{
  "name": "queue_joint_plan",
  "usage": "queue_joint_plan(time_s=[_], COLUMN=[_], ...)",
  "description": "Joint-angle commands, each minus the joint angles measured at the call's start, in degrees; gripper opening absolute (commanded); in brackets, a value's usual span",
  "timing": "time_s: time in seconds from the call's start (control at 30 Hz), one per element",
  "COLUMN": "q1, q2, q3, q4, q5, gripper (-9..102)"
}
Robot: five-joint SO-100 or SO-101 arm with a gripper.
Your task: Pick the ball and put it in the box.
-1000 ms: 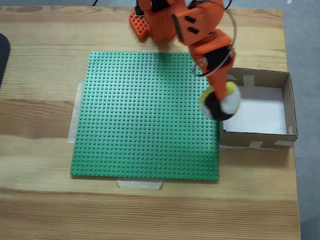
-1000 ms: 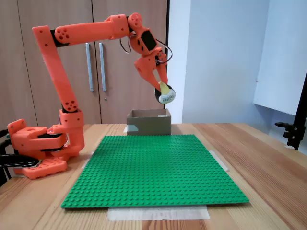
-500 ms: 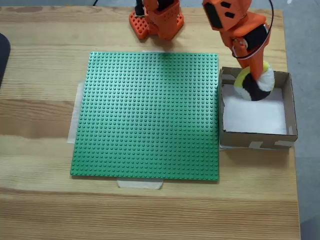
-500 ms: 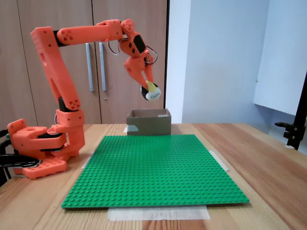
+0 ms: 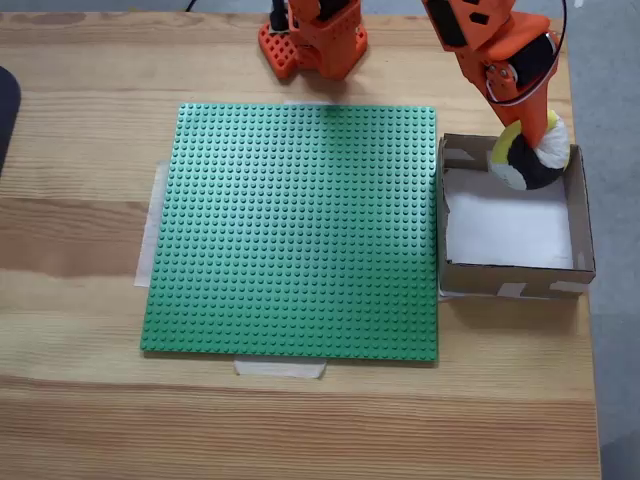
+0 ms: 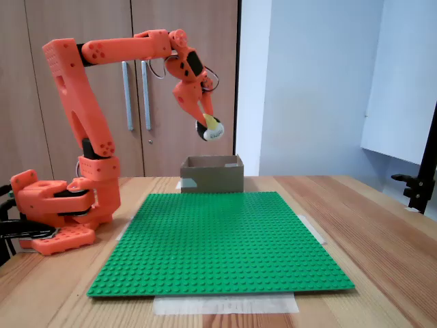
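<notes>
ball [image 5: 530, 163] is held clamped between the closed fingers of the orange gripper [image 5: 534, 150], raised in the air above the box [image 5: 580, 215] in a fixed view [image 6: 209, 129]. box [image 6: 212, 175] is seen standing on the wooden table [image 5: 90, 150], just beside the green baseplate [image 5: 300, 230].

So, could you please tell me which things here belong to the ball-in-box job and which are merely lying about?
Part of the job:
- ball, held in the gripper above the box
- box, right of the baseplate in the top-down fixed view

Just lying about:
- green studded baseplate, taped to the table
- dark object at the table's left edge
</notes>
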Motion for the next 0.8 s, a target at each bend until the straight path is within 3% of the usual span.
queue_joint_plan(time_s=[0.0,0.77], q1=[0.26,0.44], q2=[-0.18,-10.63], q3=[-4.83,-5.8], q4=[-1.23,-3.6], q5=[-0.18,2.37], gripper=[-1,-1])
